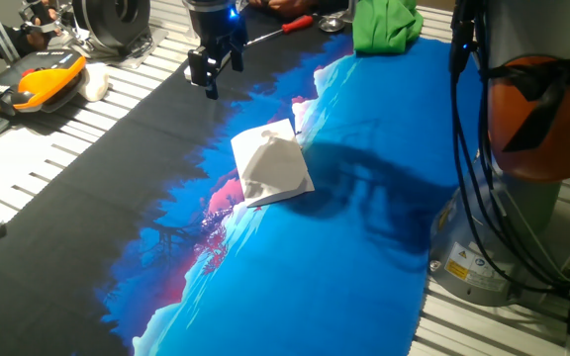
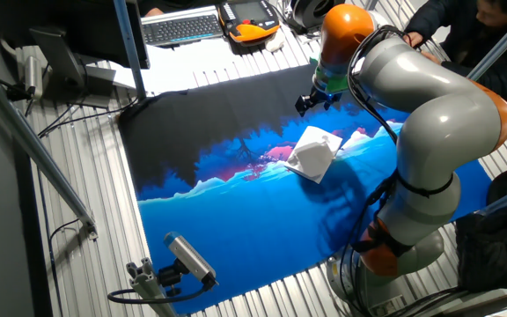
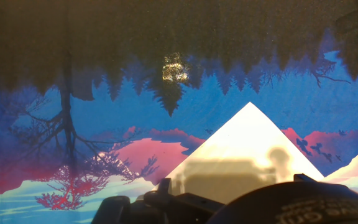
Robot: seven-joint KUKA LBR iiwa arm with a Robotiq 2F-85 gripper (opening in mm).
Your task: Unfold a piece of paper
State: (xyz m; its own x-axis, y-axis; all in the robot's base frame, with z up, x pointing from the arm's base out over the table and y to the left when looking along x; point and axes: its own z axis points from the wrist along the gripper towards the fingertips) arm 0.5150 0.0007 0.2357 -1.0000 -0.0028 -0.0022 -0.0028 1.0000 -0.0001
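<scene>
Gripper (image 1: 213,71) hung above the mat (image 1: 364,227), apart from the paper (image 1: 273,166), which lay flat; the fingers were fully open.

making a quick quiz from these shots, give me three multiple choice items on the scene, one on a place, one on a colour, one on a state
1. Where does the piece of paper lie?
A. on the printed mat
B. on the keyboard
C. between the jaws

2. What colour is the cloth bundle at the far edge of the table?
A. red
B. green
C. yellow

3. What state is the paper in?
A. lying flat
B. rolled into a tube
C. folded, with a flap raised

Answers:
1. A: both fixed views show it resting on the mat, where the blue and pink print meet.
2. B: it shows bright green in one fixed view.
3. A: the paper lies flat, with only a shadow on it, and the gripper hangs above the mat apart from it, holding nothing.
</scene>
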